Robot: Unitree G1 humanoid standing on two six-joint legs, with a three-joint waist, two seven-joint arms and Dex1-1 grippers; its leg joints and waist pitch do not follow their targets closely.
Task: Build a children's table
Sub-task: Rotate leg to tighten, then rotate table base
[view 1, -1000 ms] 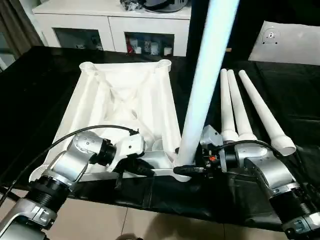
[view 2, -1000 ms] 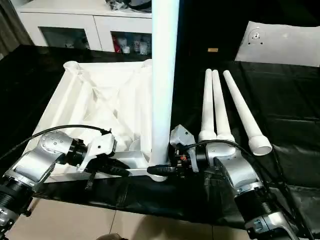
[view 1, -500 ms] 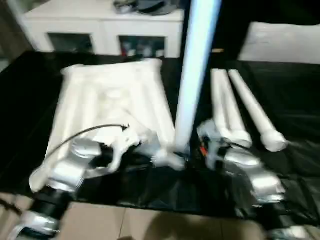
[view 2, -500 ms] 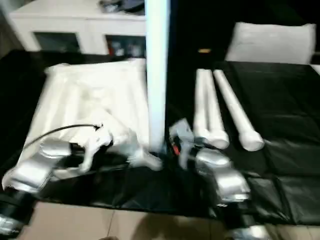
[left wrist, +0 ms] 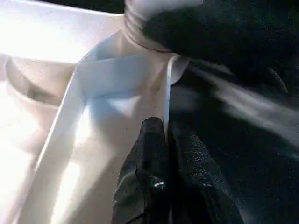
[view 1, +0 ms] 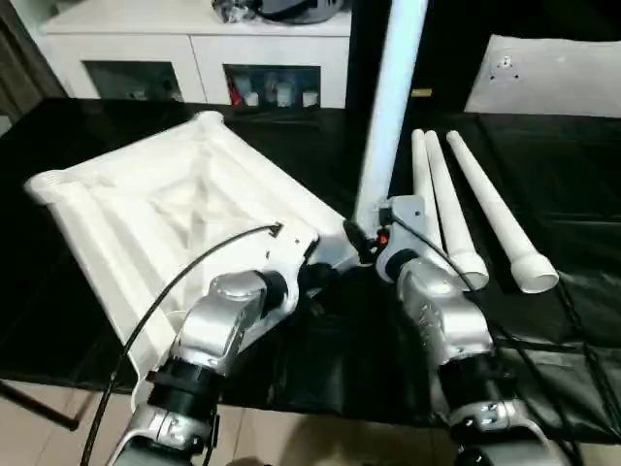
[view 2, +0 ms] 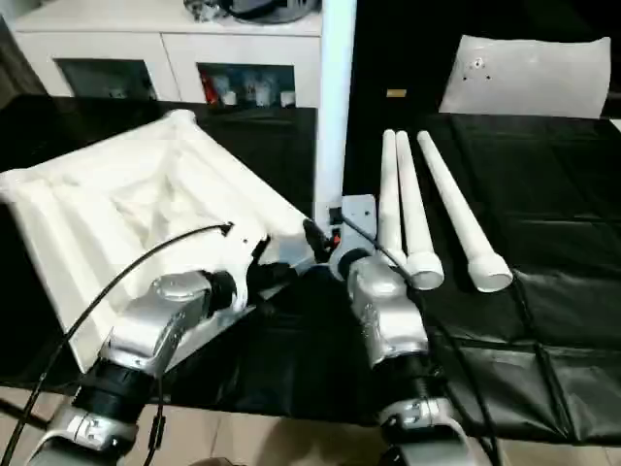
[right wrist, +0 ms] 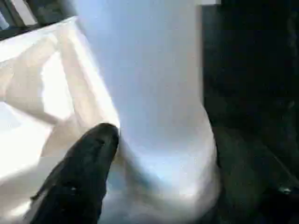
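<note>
Left eye view: the tabletop (view 1: 165, 209) lies underside up on the black work table (view 1: 572, 194), turned at an angle, one corner toward the white cabinet (view 1: 194, 44). An upright leg (view 1: 388, 107) stands at the tabletop's near right corner, and three more legs (view 1: 456, 209) lie side by side on the black cover to its right. The left gripper (view 1: 325, 277) reaches to the tabletop's near edge just left of the upright leg; the right gripper (view 1: 361, 243) sits at that leg's base. Right eye view: same layout, with a white sheet (view 2: 529, 73) lying at the far right of the work table. Left wrist view: the two black fingers (left wrist: 152, 154) are pressed together, pinching the thin edge of the tabletop below the corner socket. Right wrist view: one black finger (right wrist: 88, 158) lies against the leg's flared base; whether the claw clamps it or stands apart I cannot tell.
</note>
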